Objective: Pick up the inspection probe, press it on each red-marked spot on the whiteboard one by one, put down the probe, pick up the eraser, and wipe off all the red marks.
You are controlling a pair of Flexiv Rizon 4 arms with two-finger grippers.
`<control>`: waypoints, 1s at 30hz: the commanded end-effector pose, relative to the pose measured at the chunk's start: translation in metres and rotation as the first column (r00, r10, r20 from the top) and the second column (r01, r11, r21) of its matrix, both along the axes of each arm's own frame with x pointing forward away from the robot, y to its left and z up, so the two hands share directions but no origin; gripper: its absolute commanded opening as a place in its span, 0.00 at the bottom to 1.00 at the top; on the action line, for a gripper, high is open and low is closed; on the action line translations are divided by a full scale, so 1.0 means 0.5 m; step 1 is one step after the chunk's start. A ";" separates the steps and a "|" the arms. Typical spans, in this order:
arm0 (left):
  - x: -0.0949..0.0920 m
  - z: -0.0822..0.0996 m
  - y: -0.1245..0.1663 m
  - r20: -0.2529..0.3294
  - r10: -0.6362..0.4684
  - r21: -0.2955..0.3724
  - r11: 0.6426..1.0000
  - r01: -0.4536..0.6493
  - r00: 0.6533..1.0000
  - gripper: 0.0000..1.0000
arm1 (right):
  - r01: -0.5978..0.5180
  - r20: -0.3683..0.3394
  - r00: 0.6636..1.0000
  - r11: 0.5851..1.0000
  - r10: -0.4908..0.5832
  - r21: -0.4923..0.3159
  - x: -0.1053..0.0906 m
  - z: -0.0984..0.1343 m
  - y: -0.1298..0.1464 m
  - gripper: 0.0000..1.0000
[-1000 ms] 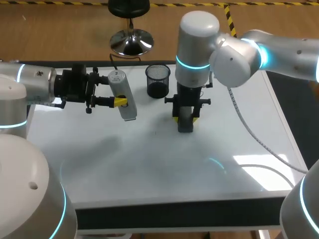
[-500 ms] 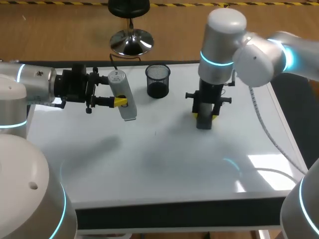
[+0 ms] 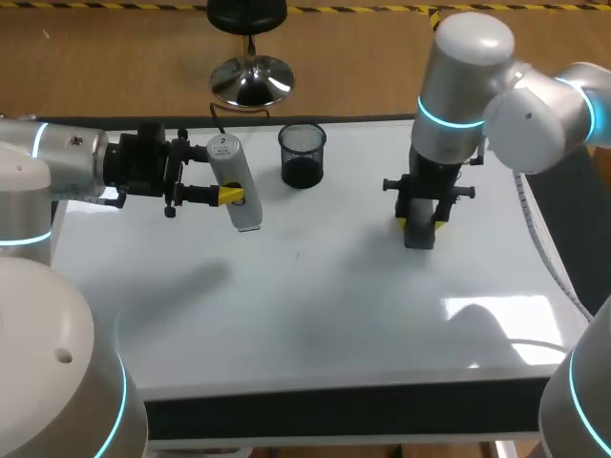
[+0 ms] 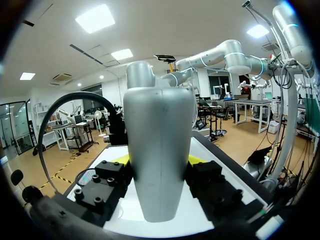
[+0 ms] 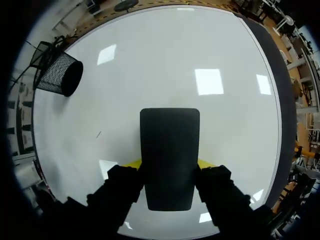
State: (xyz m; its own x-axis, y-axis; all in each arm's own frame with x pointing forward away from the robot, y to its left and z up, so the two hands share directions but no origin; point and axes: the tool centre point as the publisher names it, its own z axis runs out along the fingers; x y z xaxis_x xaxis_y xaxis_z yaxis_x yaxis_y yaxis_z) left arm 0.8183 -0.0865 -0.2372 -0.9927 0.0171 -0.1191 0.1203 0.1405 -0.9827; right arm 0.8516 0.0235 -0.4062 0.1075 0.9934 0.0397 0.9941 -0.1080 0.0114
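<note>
While the left tool point(image 3: 227, 196) clamps the grey probe point(image 3: 232, 170) above the whiteboard point(image 3: 315, 296), the right tool point(image 3: 419, 225) grips the black eraser point(image 5: 169, 157), well apart from the mesh cup point(image 3: 303, 156).

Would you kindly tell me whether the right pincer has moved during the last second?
Yes. The right pincer, shut on the eraser, has slid rightward in the head view, farther from the mesh cup.

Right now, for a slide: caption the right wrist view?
Right jaws shut on the black eraser over the whiteboard; a mesh cup stands apart.
</note>
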 end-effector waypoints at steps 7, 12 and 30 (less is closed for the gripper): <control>-0.002 0.003 0.000 0.001 0.001 -0.001 1.000 -0.001 1.000 0.00 | -0.052 0.015 0.999 0.999 0.052 -0.011 -0.021 0.020 -0.049 0.00; -0.002 0.003 0.000 0.001 0.001 -0.001 1.000 -0.001 1.000 0.00 | -0.106 0.013 0.994 0.994 0.107 -0.038 -0.024 0.023 -0.069 0.00; -0.002 0.003 0.000 0.001 0.001 -0.001 1.000 -0.001 1.000 0.00 | -0.145 -0.006 0.989 0.988 0.145 -0.058 -0.032 0.012 -0.165 0.00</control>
State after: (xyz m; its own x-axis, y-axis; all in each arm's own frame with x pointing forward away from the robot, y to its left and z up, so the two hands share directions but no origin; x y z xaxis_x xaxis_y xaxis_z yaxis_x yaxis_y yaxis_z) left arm 0.8183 -0.0866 -0.2372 -0.9927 0.0171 -0.1191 0.1203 0.1405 -0.9827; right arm 0.8369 -0.0508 -0.3999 -0.0317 0.9989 -0.0344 0.9994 0.0322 0.0135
